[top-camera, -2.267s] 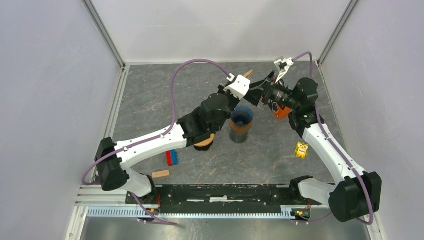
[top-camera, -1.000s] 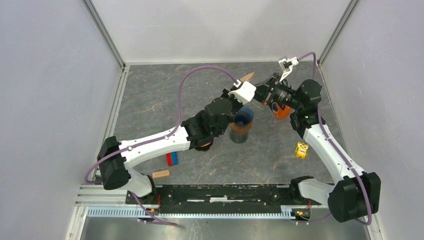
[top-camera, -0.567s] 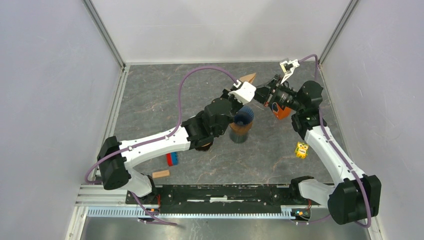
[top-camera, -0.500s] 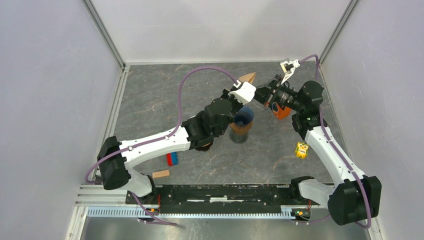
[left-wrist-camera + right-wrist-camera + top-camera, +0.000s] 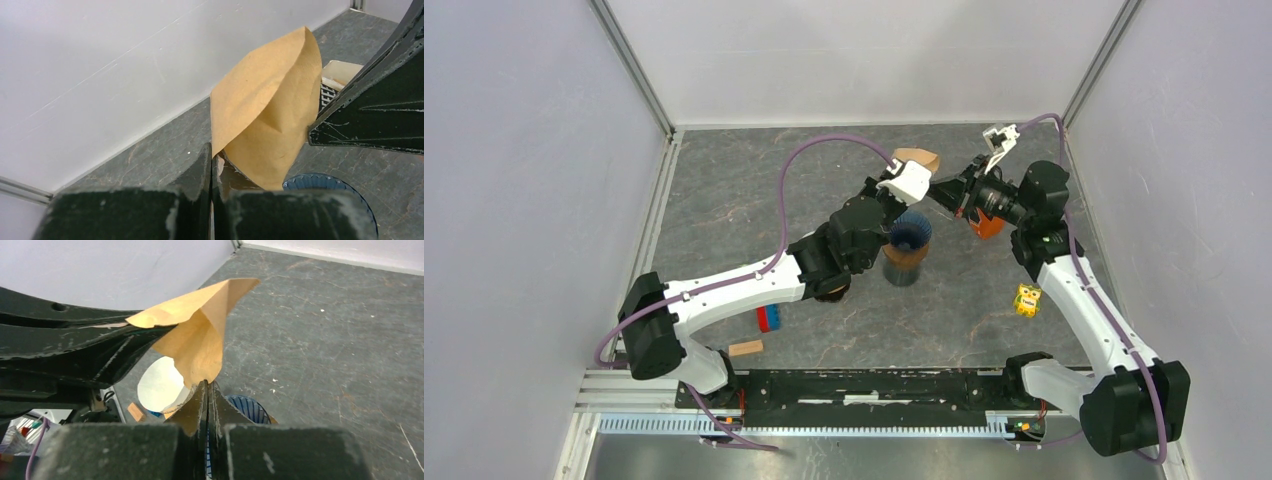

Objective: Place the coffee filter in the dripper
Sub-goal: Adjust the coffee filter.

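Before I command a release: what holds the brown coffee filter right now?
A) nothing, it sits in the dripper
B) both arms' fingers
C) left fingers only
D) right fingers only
B: each wrist view shows its own fingers closed on the coffee filter, the left fingers and the right fingers, above the blue dripper.

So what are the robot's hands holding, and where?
The brown paper coffee filter: the left end effector and right end effector each pinch an edge of it.
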`<move>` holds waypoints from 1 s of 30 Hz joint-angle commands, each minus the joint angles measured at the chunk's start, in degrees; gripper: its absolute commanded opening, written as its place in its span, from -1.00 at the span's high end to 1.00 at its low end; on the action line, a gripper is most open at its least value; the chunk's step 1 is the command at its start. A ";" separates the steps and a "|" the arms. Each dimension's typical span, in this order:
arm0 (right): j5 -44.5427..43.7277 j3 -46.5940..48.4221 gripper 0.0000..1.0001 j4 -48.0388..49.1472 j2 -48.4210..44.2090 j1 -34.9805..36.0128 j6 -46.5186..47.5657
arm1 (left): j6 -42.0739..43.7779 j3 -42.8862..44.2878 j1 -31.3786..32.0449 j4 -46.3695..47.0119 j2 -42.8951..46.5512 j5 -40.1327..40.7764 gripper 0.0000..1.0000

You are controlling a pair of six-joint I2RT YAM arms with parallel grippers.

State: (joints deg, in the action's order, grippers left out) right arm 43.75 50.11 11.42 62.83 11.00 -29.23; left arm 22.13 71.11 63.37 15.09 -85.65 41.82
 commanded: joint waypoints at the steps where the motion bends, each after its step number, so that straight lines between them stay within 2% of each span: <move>1: -4.65 4.00 1.00 -6.29 -1.40 -0.31 5.97 | 1.87 0.17 -0.25 4.41 1.07 2.24 0.95; 13: -8.04 6.47 1.00 -11.24 -2.03 -0.32 10.44 | 0.25 0.25 -0.57 2.59 1.17 1.11 0.95; 17: -0.81 3.79 1.00 -2.97 -2.29 -0.29 4.94 | 0.36 0.51 -0.58 2.22 0.43 0.59 0.96; 19: 1.43 2.41 0.93 0.70 -2.32 -0.29 2.69 | 0.06 0.76 -0.46 2.01 -0.01 0.54 0.96; 22: 3.41 0.99 0.71 3.71 -2.58 -0.28 0.96 | -0.13 1.11 -0.43 1.87 -0.39 0.72 0.95; 25: 4.10 1.12 0.34 3.78 -3.05 -0.30 1.12 | -0.26 1.07 -0.37 1.87 -0.34 0.80 0.96; 30: 4.93 1.51 -0.12 6.00 -3.03 -0.37 -2.07 | -0.32 0.62 -0.31 1.76 -0.24 0.56 0.96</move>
State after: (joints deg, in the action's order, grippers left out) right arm 46.52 51.24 12.16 60.99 10.85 -28.08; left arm 22.17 71.09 63.07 15.40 -85.73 41.98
